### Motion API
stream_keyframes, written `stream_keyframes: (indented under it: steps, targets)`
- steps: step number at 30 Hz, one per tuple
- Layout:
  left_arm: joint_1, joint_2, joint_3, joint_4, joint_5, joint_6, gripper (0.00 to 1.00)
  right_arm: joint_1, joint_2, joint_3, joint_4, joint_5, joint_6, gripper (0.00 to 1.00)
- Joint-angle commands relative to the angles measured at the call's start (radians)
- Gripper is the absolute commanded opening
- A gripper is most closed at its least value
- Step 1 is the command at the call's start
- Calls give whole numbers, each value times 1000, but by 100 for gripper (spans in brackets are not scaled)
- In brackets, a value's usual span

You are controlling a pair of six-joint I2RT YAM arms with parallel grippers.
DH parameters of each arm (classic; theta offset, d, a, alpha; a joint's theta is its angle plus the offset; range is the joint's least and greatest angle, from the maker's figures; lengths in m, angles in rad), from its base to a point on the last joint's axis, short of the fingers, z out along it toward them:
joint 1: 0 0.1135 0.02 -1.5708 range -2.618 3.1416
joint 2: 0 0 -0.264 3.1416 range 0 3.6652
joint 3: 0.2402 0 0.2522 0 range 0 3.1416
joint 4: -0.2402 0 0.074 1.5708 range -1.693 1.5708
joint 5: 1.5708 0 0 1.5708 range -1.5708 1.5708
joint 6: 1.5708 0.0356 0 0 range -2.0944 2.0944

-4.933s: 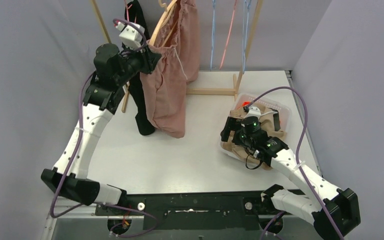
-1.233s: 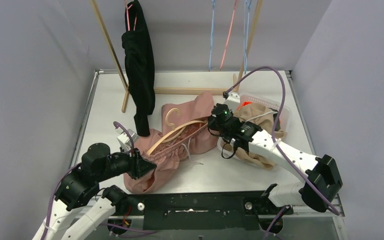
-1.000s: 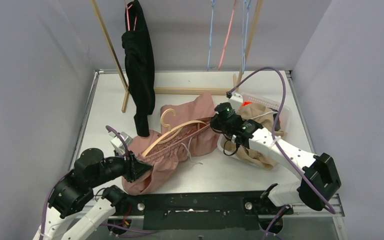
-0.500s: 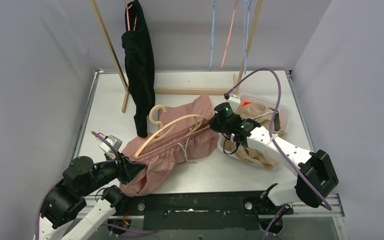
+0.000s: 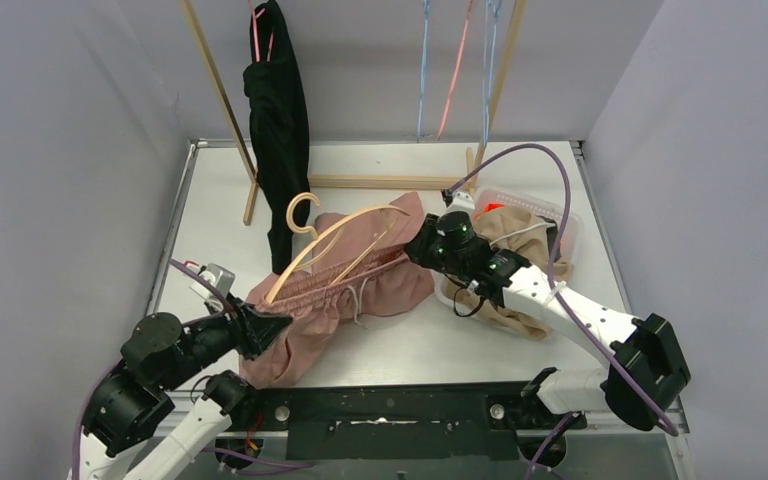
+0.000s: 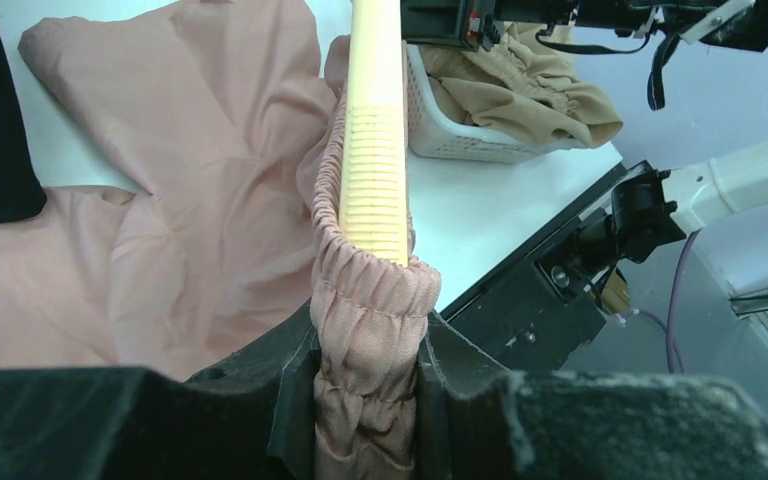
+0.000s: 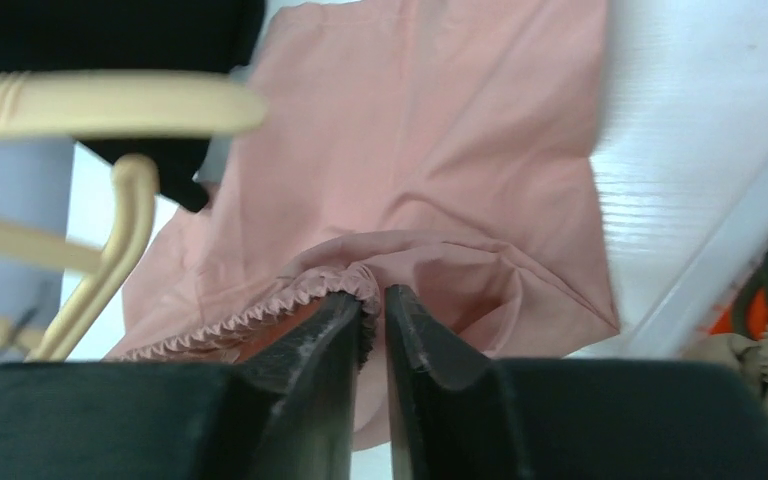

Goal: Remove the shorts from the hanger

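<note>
The pink shorts [image 5: 380, 290] lie crumpled on the counter [image 5: 210, 230], with the wooden hanger [image 5: 335, 240] threaded through the gathered waistband and its hook raised towards the rack [image 5: 210, 70]. The shorts stretch between the two claws. The left claw [image 5: 265, 325] is at the near left end of the waistband and the right claw [image 5: 415, 245] at its far right end, just beside the basket [image 5: 560, 215].

From the left wrist we see what the overhead view hides. The left claw [image 6: 367, 375] is pinching the bunched waistband of the pink shorts [image 6: 210, 150]. The ribbed end of the hanger [image 6: 375, 150] pokes out of the fabric directly above the grip. Beige shorts [image 6: 520, 80] are heaped in the basket [image 6: 440, 130] beyond.

From the right wrist we see the right claw [image 7: 373, 300] nearly pressed together, with only a thin slit between its fingers. The frilled waistband edge of the pink shorts [image 7: 440, 150] sits right at the tips, but we cannot tell whether fabric is caught between them. The hanger [image 7: 110, 105] appears blurred at upper left.

The overhead view shows the dark garment [image 5: 278, 120] hanging from the rack, well behind the shorts.
</note>
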Motion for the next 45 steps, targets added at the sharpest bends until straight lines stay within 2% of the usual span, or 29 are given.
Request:
stream_keyframes:
  steps: [1,5,9,16,20,26,34,39,45]
  targets:
    - [7,13,0,207,-13,-39,0,4,-44,-37,70,36,-63,19]
    - [7,82,-13,203,29,-31,0,39,-104,-36,49,57,-68,29]
    - [10,126,-25,186,58,-28,0,61,-185,-43,29,79,-79,48]
    - [12,195,-83,244,101,-38,0,103,-239,-52,127,26,-76,59]
    - [12,220,-108,311,109,-40,0,178,-167,1,210,18,-104,61]
    - [11,282,-107,352,107,-24,0,332,-26,111,308,164,-158,61]
    - [10,280,-133,377,115,-33,0,359,32,76,532,162,-61,57]
    - [9,271,-150,386,112,-39,0,361,51,104,534,101,-64,57]
    - [10,272,-151,403,125,-43,0,362,66,66,643,94,41,55]
